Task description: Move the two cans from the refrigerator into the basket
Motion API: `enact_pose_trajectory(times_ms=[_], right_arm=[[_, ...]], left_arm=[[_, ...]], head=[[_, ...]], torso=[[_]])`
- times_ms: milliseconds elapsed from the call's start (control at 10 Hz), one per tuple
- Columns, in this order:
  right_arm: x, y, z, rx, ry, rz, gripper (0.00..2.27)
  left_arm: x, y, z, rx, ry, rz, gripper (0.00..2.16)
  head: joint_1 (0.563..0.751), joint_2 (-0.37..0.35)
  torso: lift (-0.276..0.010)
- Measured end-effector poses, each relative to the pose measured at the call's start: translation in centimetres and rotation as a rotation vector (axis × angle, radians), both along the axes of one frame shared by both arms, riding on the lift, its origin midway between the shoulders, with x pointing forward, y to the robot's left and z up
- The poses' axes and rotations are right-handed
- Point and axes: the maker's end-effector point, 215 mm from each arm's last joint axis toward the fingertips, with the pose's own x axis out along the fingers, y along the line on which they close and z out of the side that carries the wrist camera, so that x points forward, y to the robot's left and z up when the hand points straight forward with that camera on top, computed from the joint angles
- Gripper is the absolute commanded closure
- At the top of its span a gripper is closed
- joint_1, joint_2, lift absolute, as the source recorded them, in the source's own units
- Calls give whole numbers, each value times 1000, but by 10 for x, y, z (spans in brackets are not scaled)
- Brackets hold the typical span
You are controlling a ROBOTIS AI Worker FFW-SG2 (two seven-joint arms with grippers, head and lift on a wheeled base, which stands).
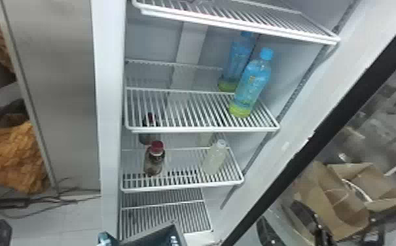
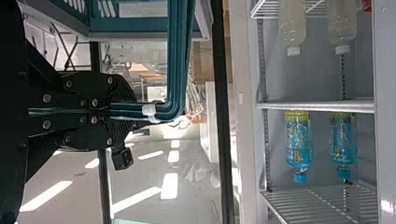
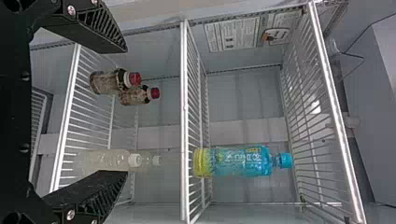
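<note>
Teal basket handle (image 2: 180, 56) is gripped by left end effector (image 2: 130, 111). Right end effector (image 3: 124, 111), spread open, should be squared to red-capped bottle (image 3: 103, 83) on wire shelf (image 3: 65, 116) before being closed.

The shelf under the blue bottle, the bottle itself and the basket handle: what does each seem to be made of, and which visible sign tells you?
Shelf: probably metal wire with a smooth white coating; thin, straight, evenly spaced bars.
Blue bottle: likely glossy plastic; partly see-through, with highlights.
Basket handle: perhaps moulded teal plastic; ridges follow its rounded bend.
</note>
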Motion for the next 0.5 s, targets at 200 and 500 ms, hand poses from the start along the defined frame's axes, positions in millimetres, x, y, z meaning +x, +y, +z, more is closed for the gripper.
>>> enact_pose_trajectory(times_ms=[200, 500], right_arm=[[0, -1, 0, 2, -1, -3, 117], [1, -1, -1, 4, 0, -7, 117]], left_arm=[[0, 0, 1, -2, 0, 1, 1197], [1, 1, 1, -4, -1, 6, 1197]], head=[[695, -350], [695, -350]], torso=[[-35], [-35]])
